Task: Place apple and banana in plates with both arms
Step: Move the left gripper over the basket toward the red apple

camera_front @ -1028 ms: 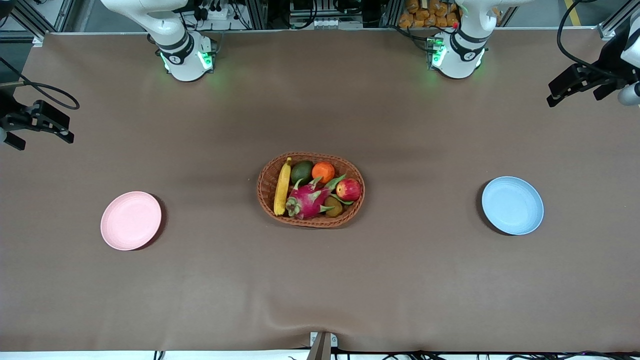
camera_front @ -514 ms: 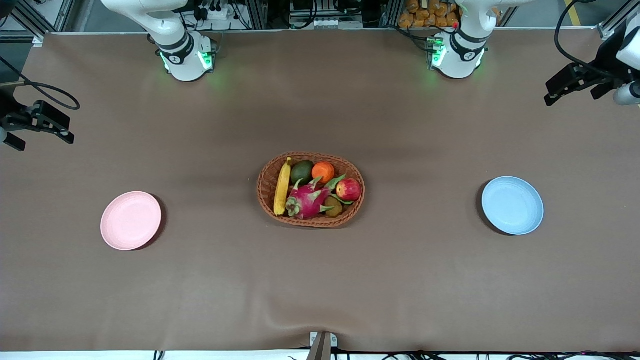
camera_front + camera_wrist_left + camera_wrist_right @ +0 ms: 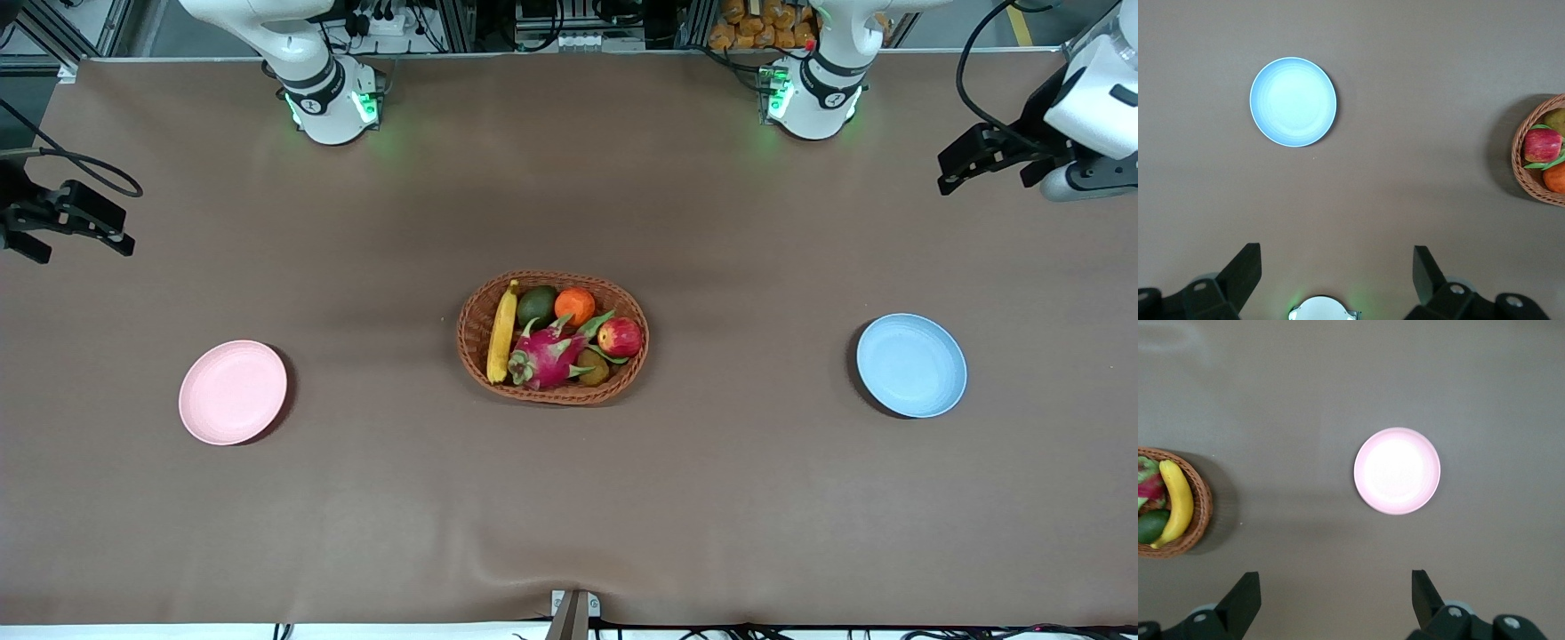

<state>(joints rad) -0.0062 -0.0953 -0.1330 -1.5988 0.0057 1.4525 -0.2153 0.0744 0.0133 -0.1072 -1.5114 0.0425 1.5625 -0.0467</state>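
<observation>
The red apple (image 3: 620,337) and the yellow banana (image 3: 502,332) lie in the wicker basket (image 3: 476,307) at the table's middle, the banana toward the right arm's end. The pink plate (image 3: 233,392) is empty toward the right arm's end, and the blue plate (image 3: 911,365) is empty toward the left arm's end. My left gripper (image 3: 985,164) hangs open and empty high over the left arm's end; its wrist view shows the blue plate (image 3: 1293,101) and apple (image 3: 1542,145). My right gripper (image 3: 67,227) hangs open and empty over the right arm's end; its wrist view shows the pink plate (image 3: 1397,471) and banana (image 3: 1179,500).
The basket also holds a pink dragon fruit (image 3: 544,356), an orange (image 3: 574,305), a green avocado (image 3: 536,305) and a brown kiwi (image 3: 592,366). The arm bases (image 3: 331,107) stand along the table's edge farthest from the front camera.
My left gripper has shifted toward the table's middle. My right gripper has barely moved. The fruit and plates have not moved.
</observation>
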